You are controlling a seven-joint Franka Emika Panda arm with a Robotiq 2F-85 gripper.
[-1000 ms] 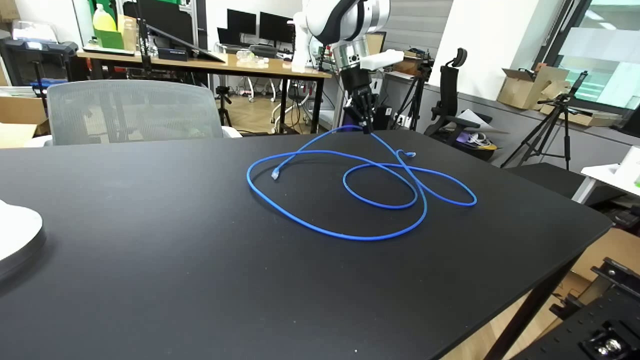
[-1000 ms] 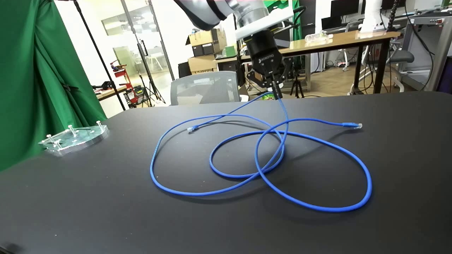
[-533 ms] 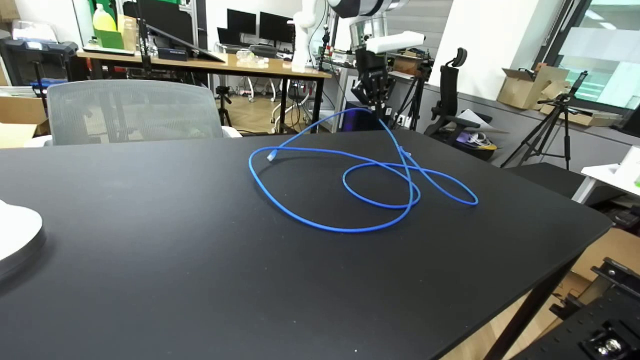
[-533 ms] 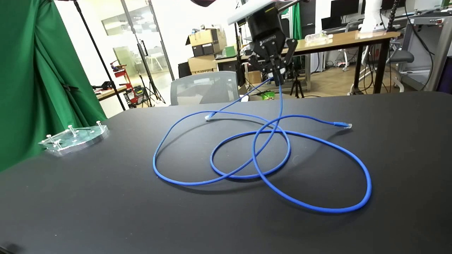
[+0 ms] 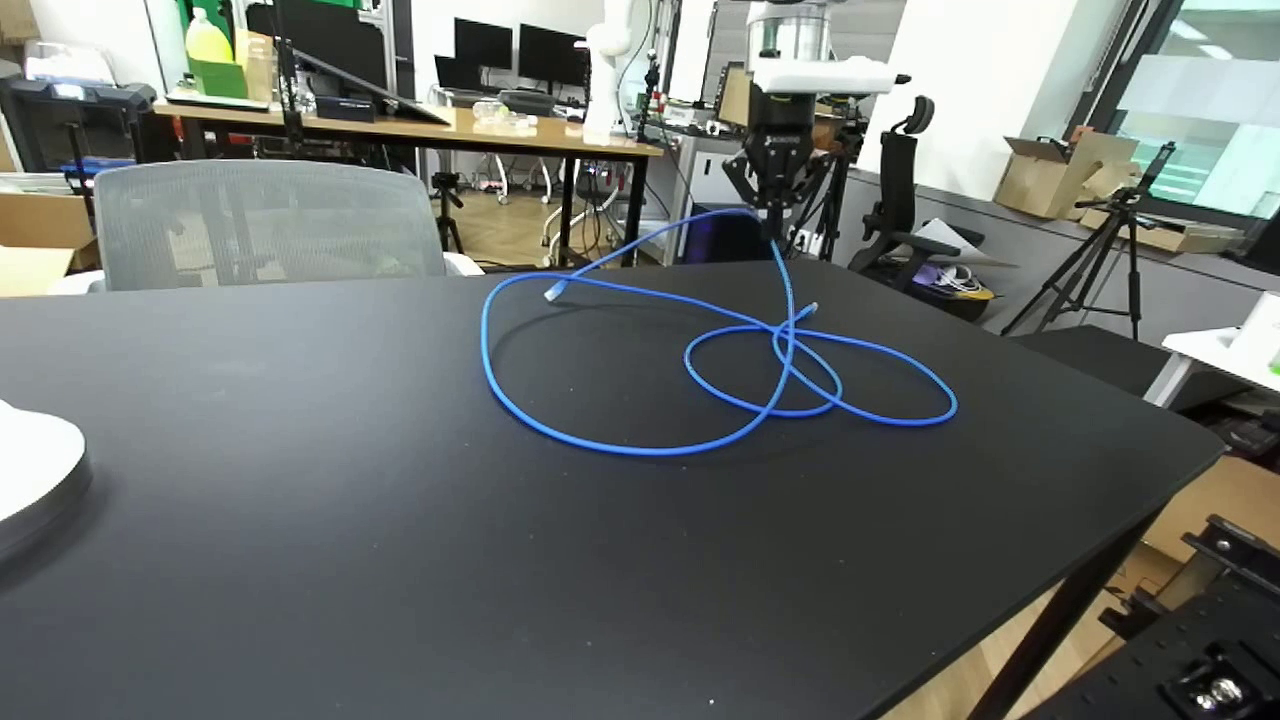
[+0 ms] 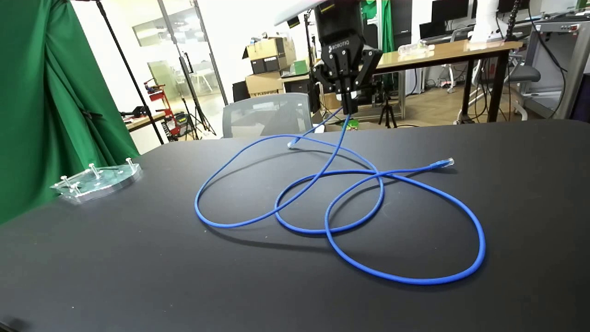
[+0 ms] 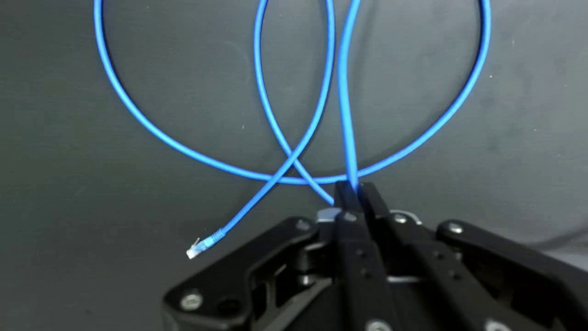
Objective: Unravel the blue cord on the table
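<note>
The blue cord (image 5: 640, 451) lies in overlapping loops on the black table (image 5: 400, 550). The cord shows also in an exterior view (image 6: 410, 281) and in the wrist view (image 7: 347, 115). My gripper (image 5: 772, 228) is above the table's far part, shut on a stretch of the cord, which runs down from the fingertips on both sides. The fingertips show also in an exterior view (image 6: 349, 108) and in the wrist view (image 7: 356, 186). One pale connector tip (image 6: 290, 144) is at the far side; the other connector tip (image 6: 448, 162) points right and shows in the wrist view (image 7: 195, 249).
A clear plate with upright bolts (image 6: 99, 182) stands at the table's left in an exterior view. A white rounded object (image 5: 35, 470) is at the left edge of an exterior view. A grey mesh chair (image 5: 270, 225) stands behind the table. A green curtain (image 6: 46, 115) hangs at the left.
My gripper has risen with the cord and shifted sideways. The large loop's near side has drawn back toward the far edge. Both connector tips have shifted a little.
</note>
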